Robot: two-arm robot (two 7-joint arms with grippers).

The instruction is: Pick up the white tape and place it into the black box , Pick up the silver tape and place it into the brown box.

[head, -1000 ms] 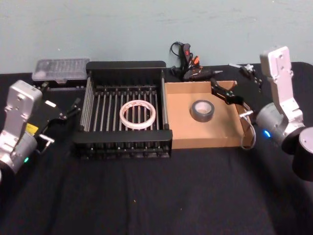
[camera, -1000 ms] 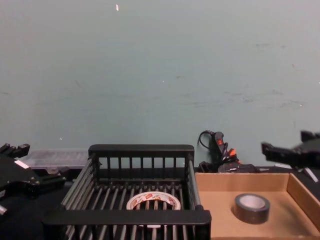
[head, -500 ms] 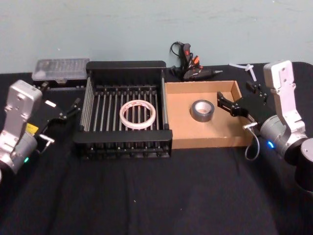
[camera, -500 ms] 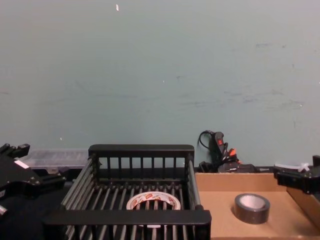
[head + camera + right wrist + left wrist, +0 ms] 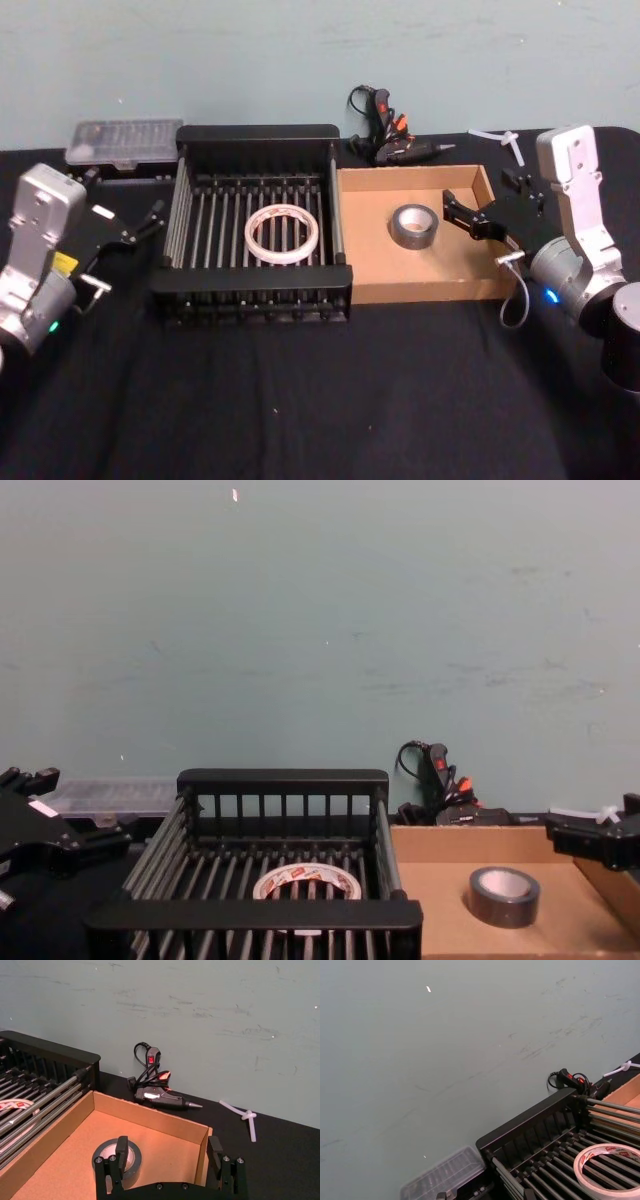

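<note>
1. Our right end effector hovers over the right wall of the brown box, fingers spread and holding nothing, with the silver tape lying flat on the cardboard just beside the fingertips.
2. Our left end effector sits parked left of the black box, apart from its slatted wall; its fingers stand wide open.
3. The white tape lies flat on the bars inside the black box (its red print shows in the chest view).
4. We judge both placements done: each roll rests in its own box and nothing is held. The next move, as we read it, calls only for drawing the right arm clear of the cardboard wall without nudging the tray.
5. Everything stands on a black table. Behind the boxes lie a glue gun, a clear plastic case and a white glue stick, against a pale green wall.
</note>
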